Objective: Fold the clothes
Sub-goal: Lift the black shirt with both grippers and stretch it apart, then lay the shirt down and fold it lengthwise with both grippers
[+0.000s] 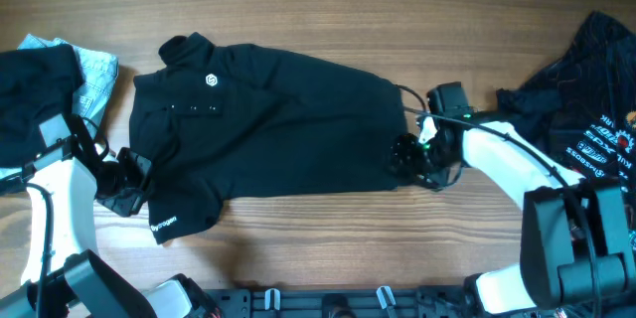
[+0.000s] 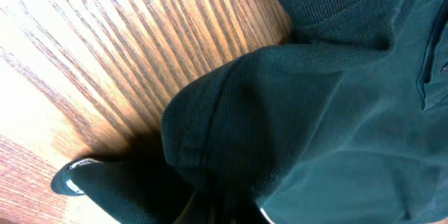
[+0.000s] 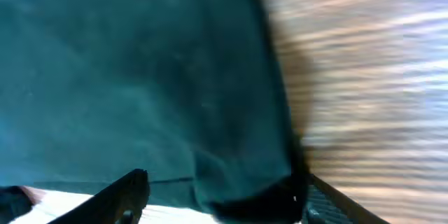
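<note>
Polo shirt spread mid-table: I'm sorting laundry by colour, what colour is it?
Dark green polo shirt, small white chest logo; clearest overhead.

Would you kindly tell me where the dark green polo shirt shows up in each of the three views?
Overhead: dark green polo shirt spread across the centre.
Left wrist: the shirt fills the right and bottom.
Right wrist: the shirt fills the left.
Shared landmark: the wooden table beside its edge.
</note>
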You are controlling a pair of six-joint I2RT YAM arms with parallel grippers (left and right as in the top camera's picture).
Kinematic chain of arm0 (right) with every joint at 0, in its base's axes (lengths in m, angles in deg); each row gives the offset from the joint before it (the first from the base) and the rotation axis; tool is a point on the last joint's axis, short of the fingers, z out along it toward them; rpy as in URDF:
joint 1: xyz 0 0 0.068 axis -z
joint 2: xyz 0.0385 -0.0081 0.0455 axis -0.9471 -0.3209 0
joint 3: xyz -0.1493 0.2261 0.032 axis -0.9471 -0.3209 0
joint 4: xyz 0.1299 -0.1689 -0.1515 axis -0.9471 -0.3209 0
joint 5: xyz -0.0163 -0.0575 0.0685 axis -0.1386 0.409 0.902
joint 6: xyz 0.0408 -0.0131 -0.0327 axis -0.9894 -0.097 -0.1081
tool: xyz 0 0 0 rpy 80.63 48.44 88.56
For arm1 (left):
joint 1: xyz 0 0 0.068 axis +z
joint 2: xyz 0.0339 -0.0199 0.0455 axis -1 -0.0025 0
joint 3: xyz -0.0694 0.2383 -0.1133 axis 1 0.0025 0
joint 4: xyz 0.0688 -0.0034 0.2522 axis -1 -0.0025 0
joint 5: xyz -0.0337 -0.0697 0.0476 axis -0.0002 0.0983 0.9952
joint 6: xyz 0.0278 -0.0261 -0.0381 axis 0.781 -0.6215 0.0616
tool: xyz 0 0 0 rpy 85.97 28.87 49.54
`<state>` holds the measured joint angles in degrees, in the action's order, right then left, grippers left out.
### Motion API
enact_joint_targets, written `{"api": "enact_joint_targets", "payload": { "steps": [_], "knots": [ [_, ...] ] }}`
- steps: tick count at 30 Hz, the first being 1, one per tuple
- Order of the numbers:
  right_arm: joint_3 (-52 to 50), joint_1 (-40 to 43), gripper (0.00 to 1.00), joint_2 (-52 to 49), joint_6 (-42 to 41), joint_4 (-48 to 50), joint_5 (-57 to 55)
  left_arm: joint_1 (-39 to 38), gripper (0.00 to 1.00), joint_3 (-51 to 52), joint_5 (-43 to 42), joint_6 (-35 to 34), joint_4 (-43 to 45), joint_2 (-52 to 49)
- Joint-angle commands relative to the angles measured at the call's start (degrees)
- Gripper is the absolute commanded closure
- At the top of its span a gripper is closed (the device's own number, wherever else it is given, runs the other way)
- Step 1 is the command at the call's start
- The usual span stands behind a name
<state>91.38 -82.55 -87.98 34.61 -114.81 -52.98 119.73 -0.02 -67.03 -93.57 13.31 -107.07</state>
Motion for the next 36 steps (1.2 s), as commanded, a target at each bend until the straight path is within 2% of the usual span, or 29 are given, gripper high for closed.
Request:
{"api": "enact_joint_targets", "payload": {
  "steps": [1,2,4,5,8,10,13,18,22,26,29,33,36],
  "knots": [
    [-1.66,-3.45,0.45,-2.73,-2.23,3.13,0.0,0.24,0.96,-0.61,-0.66,0.94,0.07,0.42],
    [-1.66,-3.8,0.51,-2.97,-2.62,3.65,-0.02,0.24,0.96,-0.61,-0.66,0.92,0.09,0.42],
    [-1.62,-3.8,0.89,-3.04,-2.97,6.36,-0.44,0.24,0.96,-0.61,-0.68,0.9,0.48,0.42],
    [-1.01,-3.34,0.96,-2.86,-1.92,8.15,-0.46,-0.02,0.96,-0.63,-0.74,0.9,1.53,0.44],
    [5.92,-0.87,0.96,-1.29,2.64,7.23,-1.75,-2.4,0.96,-2.21,-4.42,0.9,5.35,0.44],
    [17.29,2.51,0.96,1.05,5.09,0.81,-3.87,-5.55,0.96,-7.13,-6.27,1.03,6.97,0.44],
    [32.35,5.62,0.96,2.78,7.56,-7.78,-7.45,-10.4,0.96,-20.83,-6.1,5.6,6.97,0.44],
    [51.65,8.57,0.96,5.99,11.13,-19.26,-12.39,-13.38,0.96,-41.27,-6.23,5.64,5.84,0.46],
    [63.08,10.47,0.96,12.55,12.35,-22.43,-16.96,-13.66,0.96,-52.48,-8.81,5.62,5.27,3.48],
    [67.04,11.65,0.96,17.53,12.68,-21.7,-23.71,-13.62,0.96,-53.77,-8.81,5.6,7.48,8.13],
    [67.04,11.67,0.96,17.4,14.14,-21.99,-25.64,-13.64,0.96,-53.77,-8.83,5.35,8.31,9.31],
    [67.04,11.67,0.96,10.23,14.99,-21.49,-25.55,-15.67,0.96,-53.77,-8.81,5.4,10.71,4.02],
    [67.04,11.67,0.96,2.71,16.92,-17.44,-25.53,-18.29,0.96,-53.77,-7.69,5.42,16.85,-2.73]
  ]
}}
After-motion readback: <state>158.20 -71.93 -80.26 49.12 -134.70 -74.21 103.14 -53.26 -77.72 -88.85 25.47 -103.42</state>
